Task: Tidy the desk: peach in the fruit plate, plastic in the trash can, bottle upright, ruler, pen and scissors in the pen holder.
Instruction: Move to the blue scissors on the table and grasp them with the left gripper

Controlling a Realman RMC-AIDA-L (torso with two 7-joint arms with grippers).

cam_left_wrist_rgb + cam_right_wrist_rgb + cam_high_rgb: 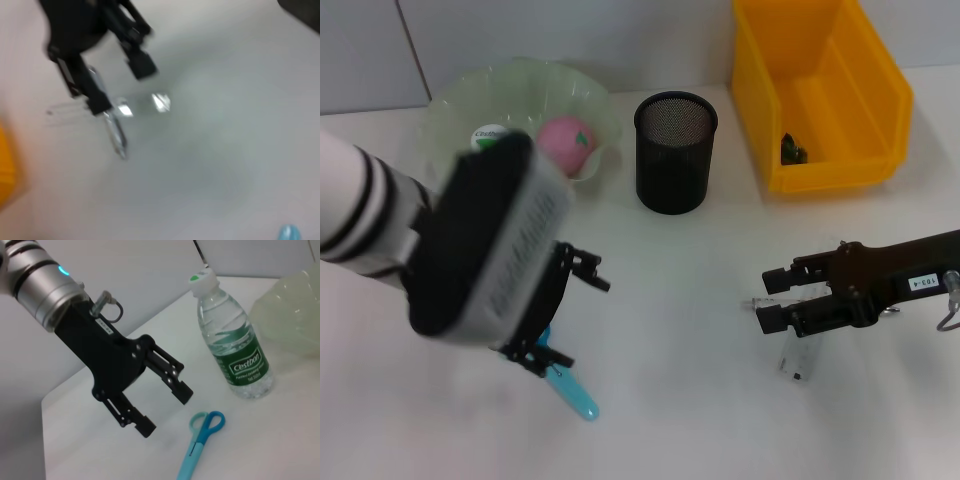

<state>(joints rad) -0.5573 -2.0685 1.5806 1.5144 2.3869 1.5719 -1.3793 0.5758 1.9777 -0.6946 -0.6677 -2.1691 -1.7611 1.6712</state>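
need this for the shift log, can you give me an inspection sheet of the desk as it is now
surface: white desk, no spills seen
peach: pink peach lies in the green fruit plate
bottle: water bottle stands upright beside the plate
trash can: yellow bin holds a small dark item; cannot tell what
pen holder: black mesh pen holder, upright, nothing seen inside
scissors: blue scissors flat on the desk below the left gripper
ruler: clear ruler flat on the desk under the right gripper
pen: thin pen lies across the ruler
clutter: nothing seen
grippers: left gripper open above the scissors; right gripper open over the ruler
cables: nothing seen
surroundings: grey wall behind the desk
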